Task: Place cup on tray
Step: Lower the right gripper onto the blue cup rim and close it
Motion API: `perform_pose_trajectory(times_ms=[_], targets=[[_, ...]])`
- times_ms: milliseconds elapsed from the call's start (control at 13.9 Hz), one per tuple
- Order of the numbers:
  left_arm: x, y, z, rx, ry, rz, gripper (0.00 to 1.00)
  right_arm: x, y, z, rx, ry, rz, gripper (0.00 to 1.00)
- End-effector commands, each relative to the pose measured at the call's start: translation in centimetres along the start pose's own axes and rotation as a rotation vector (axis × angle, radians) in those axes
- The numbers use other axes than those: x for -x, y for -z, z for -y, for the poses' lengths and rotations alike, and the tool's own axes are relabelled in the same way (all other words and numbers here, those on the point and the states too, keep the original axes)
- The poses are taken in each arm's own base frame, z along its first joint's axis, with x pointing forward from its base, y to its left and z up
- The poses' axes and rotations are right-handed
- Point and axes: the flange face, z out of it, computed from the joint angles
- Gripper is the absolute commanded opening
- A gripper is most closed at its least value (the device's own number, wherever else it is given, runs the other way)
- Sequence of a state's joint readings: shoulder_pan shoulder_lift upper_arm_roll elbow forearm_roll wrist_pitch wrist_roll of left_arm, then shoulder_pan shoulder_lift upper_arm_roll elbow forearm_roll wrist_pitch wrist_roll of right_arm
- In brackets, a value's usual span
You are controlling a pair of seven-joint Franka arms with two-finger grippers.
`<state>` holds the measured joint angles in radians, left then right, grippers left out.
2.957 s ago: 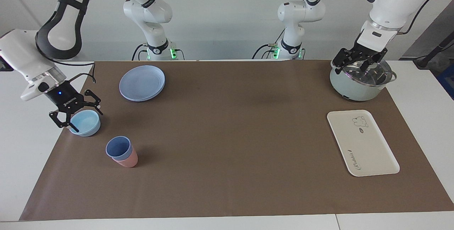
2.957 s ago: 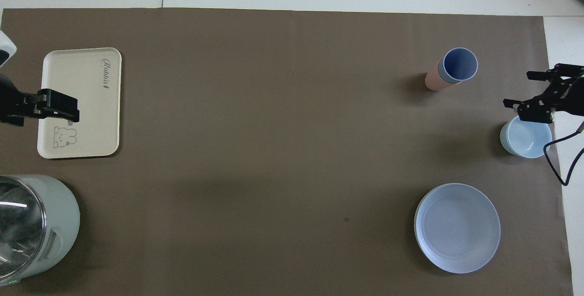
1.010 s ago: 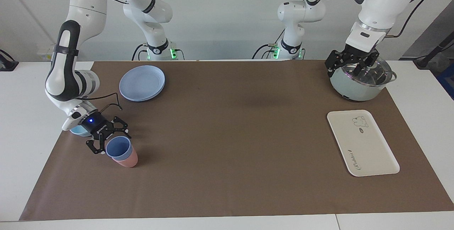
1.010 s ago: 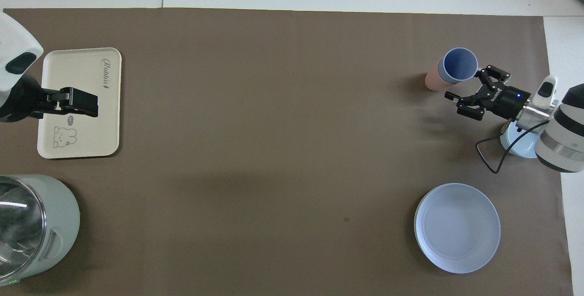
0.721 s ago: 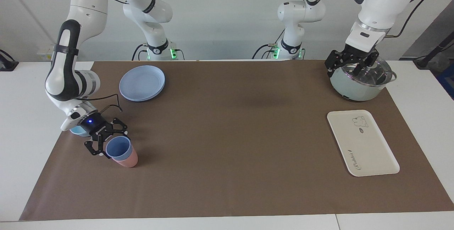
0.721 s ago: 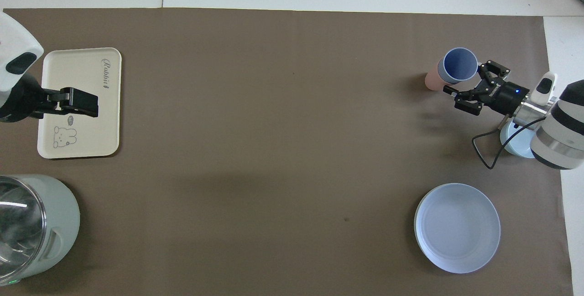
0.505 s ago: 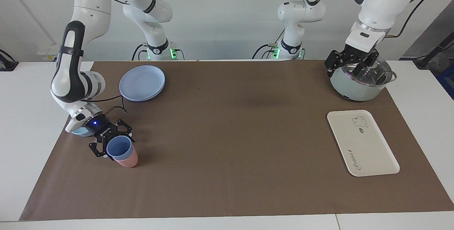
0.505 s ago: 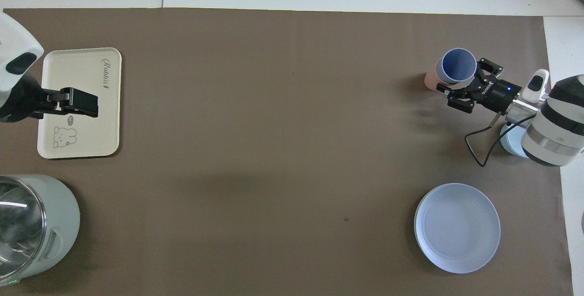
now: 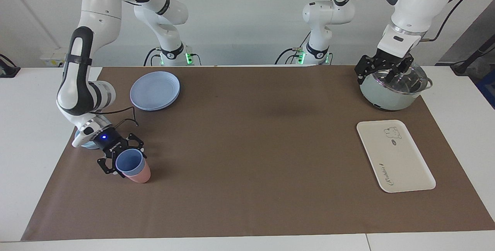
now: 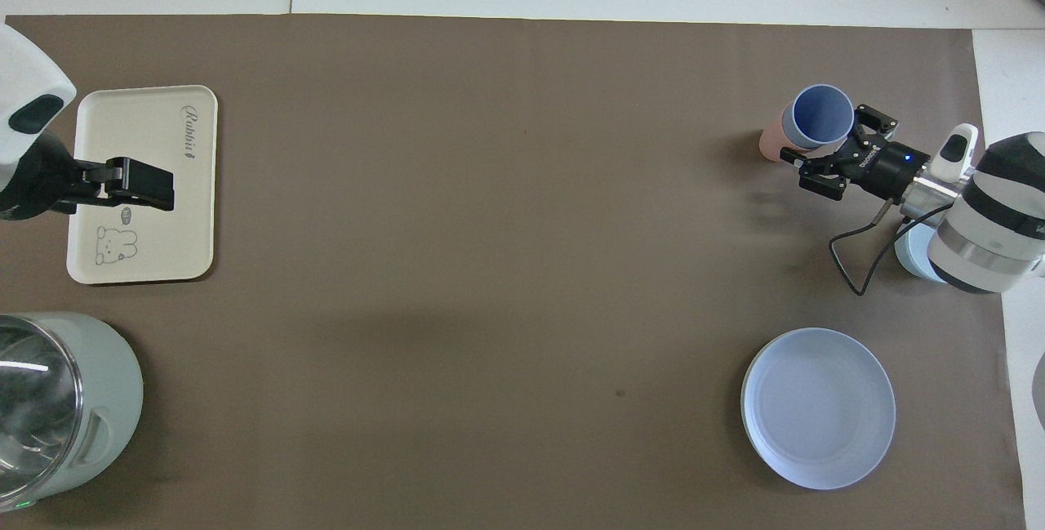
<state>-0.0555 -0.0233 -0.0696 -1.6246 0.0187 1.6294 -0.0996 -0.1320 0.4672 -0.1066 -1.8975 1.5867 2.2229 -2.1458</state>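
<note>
The periwinkle-blue cup [image 9: 129, 162] [image 10: 819, 115] stands nested in a salmon-pink cup [image 9: 140, 175] [image 10: 767, 144] at the right arm's end of the table. My right gripper [image 9: 123, 158] [image 10: 826, 135] is low and open, with one finger on each side of the blue cup's upper part. I cannot tell whether the fingers touch it. The cream tray [image 9: 402, 162] [image 10: 155, 146] lies bare at the left arm's end. My left gripper [image 9: 381, 74] [image 10: 135, 187] hangs open and empty in the air beside the pot.
A pale green pot [image 9: 386, 92] [image 10: 49, 399] with a glass lid stands nearer to the robots than the tray. A round blue plate [image 9: 154, 90] [image 10: 816, 407] and a light-blue bowl [image 9: 87, 144] [image 10: 910, 256], mostly hidden by the right arm, sit near the cups.
My right gripper came down from over the bowl and slid toward the cups until its open fingers straddle the blue cup. The left arm has barely moved.
</note>
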Motion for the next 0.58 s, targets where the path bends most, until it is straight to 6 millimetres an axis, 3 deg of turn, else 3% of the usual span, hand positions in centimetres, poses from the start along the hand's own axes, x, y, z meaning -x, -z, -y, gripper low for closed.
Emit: perform_pose_trajectory(times_ms=[0, 288, 361, 433, 505], targets=[[0.89, -0.20, -0.28, -0.007, -0.008, -0.020, 1.00, -0.34, -0.71, -0.43, 0.027, 0.017, -0.024, 1.00], [0.62, -0.19, -0.54, 0.001, -0.004, -0.041, 1.00, -0.45, -0.87, -0.41, 0.027, 0.018, -0.026, 0.97], [0.55, -0.23, -0.82, 0.004, -0.007, -0.049, 1.00, -0.45, -0.87, -0.40, 0.026, 0.021, -0.025, 0.89], [0.56, -0.14, -1.15, 0.005, -0.012, -0.052, 1.00, -0.44, -0.87, -0.40, 0.025, 0.033, -0.022, 0.41], [0.57, -0.14, -1.16, 0.005, -0.012, -0.052, 1.00, -0.81, -0.83, -0.57, 0.029, 0.039, -0.028, 0.00]])
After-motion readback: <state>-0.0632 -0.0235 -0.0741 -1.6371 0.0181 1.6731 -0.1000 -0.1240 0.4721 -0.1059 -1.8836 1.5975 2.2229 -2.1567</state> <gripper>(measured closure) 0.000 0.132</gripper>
